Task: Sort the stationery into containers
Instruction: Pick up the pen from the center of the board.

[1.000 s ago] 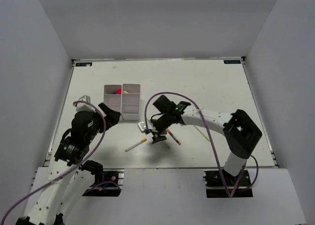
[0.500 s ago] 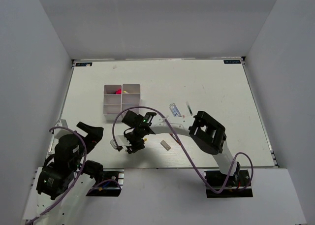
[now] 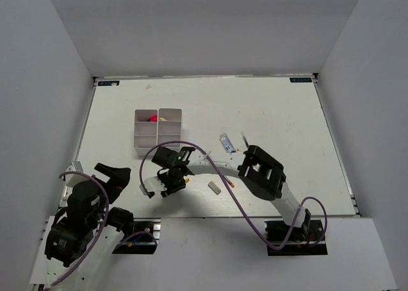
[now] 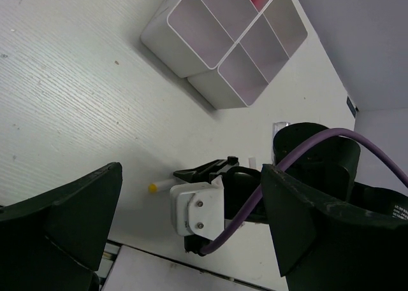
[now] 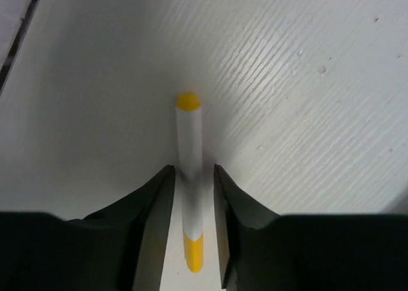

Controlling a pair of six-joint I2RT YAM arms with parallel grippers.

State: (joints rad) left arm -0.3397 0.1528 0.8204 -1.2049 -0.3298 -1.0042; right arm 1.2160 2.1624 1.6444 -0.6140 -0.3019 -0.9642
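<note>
A white pen with yellow ends (image 5: 190,170) lies on the table. My right gripper (image 5: 193,183) is down over it, one finger on each side, with a thin gap on both sides. In the top view the right gripper (image 3: 167,186) hides the pen, near the front edge. The pen's yellow tip (image 4: 153,187) shows in the left wrist view beside the right gripper (image 4: 203,172). My left gripper (image 3: 113,176) is open and empty, at the front left. The white organizer (image 3: 158,137) stands behind, with a pink item (image 3: 153,118) in a back compartment.
A grey eraser (image 3: 215,188) lies right of the right gripper. A clear blue-capped tube (image 3: 225,142) and a thin dark pen (image 3: 245,139) lie further back. The right arm's purple cable (image 3: 217,176) loops over the table. The organizer (image 4: 191,33) has several empty compartments.
The left arm has pulled back from the organizer to the front left corner. The right gripper has moved left and come down over the white and yellow pen.
</note>
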